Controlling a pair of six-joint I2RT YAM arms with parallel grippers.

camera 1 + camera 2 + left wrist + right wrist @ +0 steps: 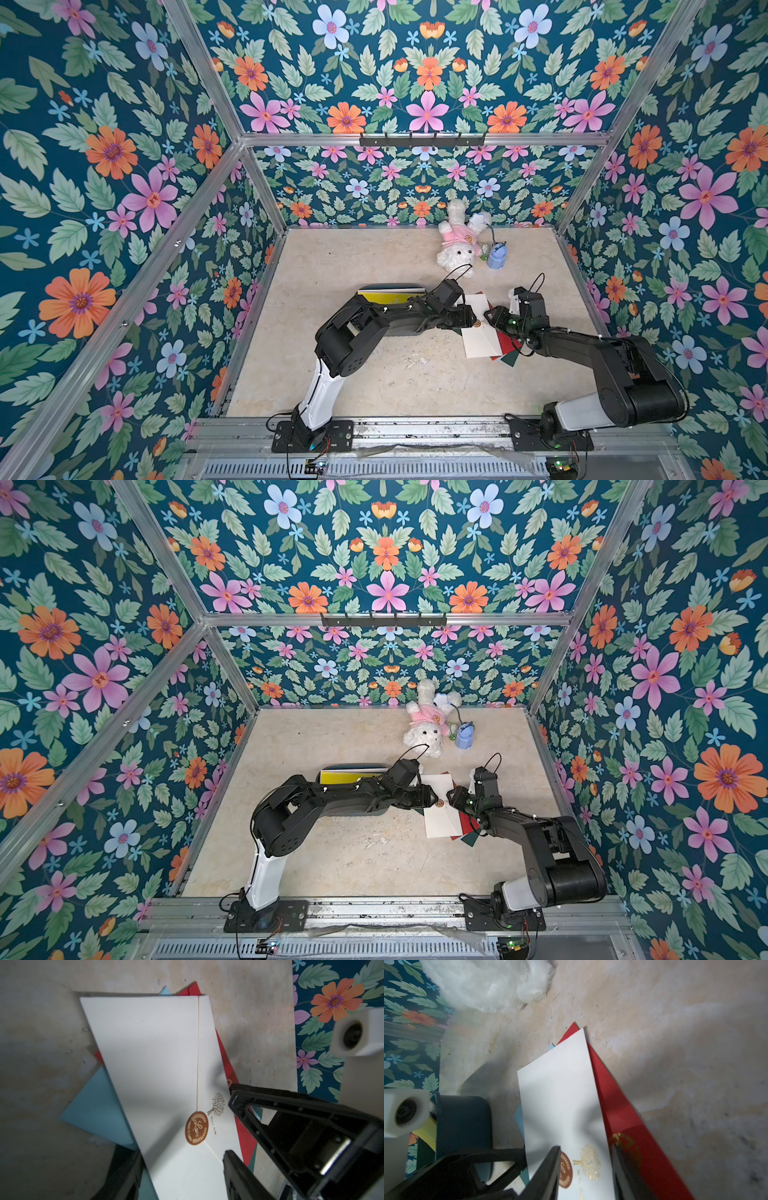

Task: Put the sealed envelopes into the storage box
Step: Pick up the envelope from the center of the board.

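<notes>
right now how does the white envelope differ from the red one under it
The white envelope lies on top, most of its face showing; the red envelope lies beneath it, showing only as strips. The white envelope's round brown seal is in full view; the red envelope's gold mark is partly hidden. Both lie stacked on the table.

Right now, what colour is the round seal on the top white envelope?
Brown seal with gold design; left wrist view shows it best.
</notes>
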